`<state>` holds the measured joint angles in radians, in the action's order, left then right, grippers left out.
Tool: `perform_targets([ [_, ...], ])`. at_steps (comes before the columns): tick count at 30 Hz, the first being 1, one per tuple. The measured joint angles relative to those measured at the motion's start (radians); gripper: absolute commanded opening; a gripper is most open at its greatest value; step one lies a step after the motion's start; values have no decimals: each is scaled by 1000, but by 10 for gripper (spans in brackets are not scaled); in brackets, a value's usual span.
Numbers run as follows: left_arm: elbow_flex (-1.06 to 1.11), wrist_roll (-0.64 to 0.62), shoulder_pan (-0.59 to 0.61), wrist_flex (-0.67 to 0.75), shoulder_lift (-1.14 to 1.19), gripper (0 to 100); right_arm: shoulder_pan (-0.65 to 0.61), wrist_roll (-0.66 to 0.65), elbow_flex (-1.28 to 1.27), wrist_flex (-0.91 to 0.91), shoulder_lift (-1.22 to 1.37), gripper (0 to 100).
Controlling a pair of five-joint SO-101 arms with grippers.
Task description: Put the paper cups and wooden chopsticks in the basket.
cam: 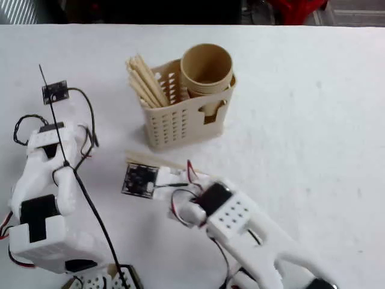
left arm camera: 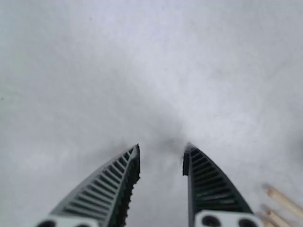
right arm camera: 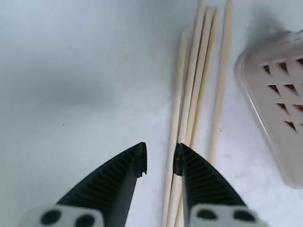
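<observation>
Wooden chopsticks (right arm camera: 191,94) are what's left to do here imo: a small loose bunch lying flat on the table (cam: 313,120), just beside the basket (cam: 180,123) on its near-edge side. The basket sits around the middle, toward the far edge. It already holds the paper cups (cam: 206,69) nested together and another bundle of sticks (cam: 146,78) leaning out of it.

So the step looks like picking that loose bunch up. The right gripper (right arm camera: 159,158) is low over the sticks with its jaws only a little apart and nothing pinched. One jaw tip sits over the bunch rather than beside it.

If I were driving, I'd open wider and shift sideways so both jaws straddle all the sticks. Then come down until the tips meet the table before closing. They're thin and round, so a half-grab probably rolls one or two away. Grabbing near the middle should stop them tipping on the lift.

Pose-wise, the right arm (cam: 240,223) stretches from the near edge toward the basket, wrist pitched down. The left arm (cam: 42,174) sits by the left edge, pointing toward the far edge. The left gripper (left arm camera: 161,151) is only a little open over bare table, holding nothing.
</observation>
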<state>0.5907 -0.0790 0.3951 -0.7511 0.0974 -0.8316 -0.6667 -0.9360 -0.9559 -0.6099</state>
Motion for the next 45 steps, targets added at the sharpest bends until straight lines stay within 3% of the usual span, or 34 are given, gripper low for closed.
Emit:
perform_targets([
  [6,0,0,0,0,0,169,-3,0,26,187,275,138],
  [14,0,0,0,0,0,169,43,0,172,226,549,134],
  [20,0,0,0,0,0,169,97,0,192,229,589,15],
  [31,0,0,0,0,0,169,109,0,213,166,594,16],
  [36,0,0,0,0,0,169,109,6,212,80,470,16],
  [45,0,0,0,0,0,169,110,199,210,-60,-38,16],
])
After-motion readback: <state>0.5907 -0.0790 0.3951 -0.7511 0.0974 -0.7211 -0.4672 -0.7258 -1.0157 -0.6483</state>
